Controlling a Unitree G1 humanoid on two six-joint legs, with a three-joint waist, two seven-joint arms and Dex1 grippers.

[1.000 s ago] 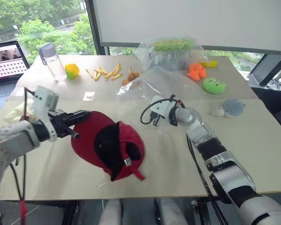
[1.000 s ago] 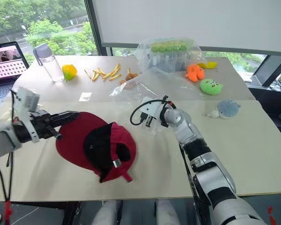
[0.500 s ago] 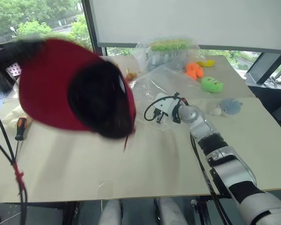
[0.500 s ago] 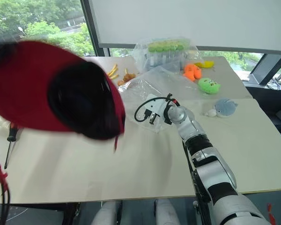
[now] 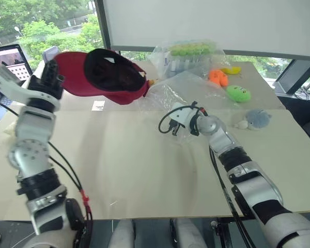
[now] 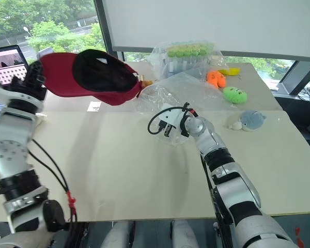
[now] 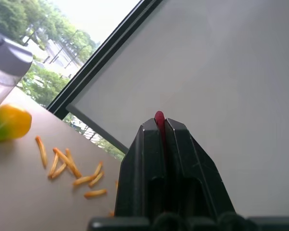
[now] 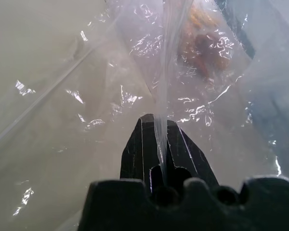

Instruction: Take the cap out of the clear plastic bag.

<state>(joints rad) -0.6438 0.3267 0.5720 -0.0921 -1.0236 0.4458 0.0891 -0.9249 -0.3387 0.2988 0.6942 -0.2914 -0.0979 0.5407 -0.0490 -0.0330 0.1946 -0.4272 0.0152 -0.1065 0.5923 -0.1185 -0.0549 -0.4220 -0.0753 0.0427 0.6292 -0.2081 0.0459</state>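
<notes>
Beige table, window greenery, laptop

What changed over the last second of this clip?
The left gripper, shut on the cap, swung it up off the table and away from the robot, so it now hangs in the air clear of the clear plastic bag. The right gripper stayed put, pinching the bag. The plush toys did not move.

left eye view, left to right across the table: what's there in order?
laptop → left tool → cap → right tool → green plush → grey plush
</notes>
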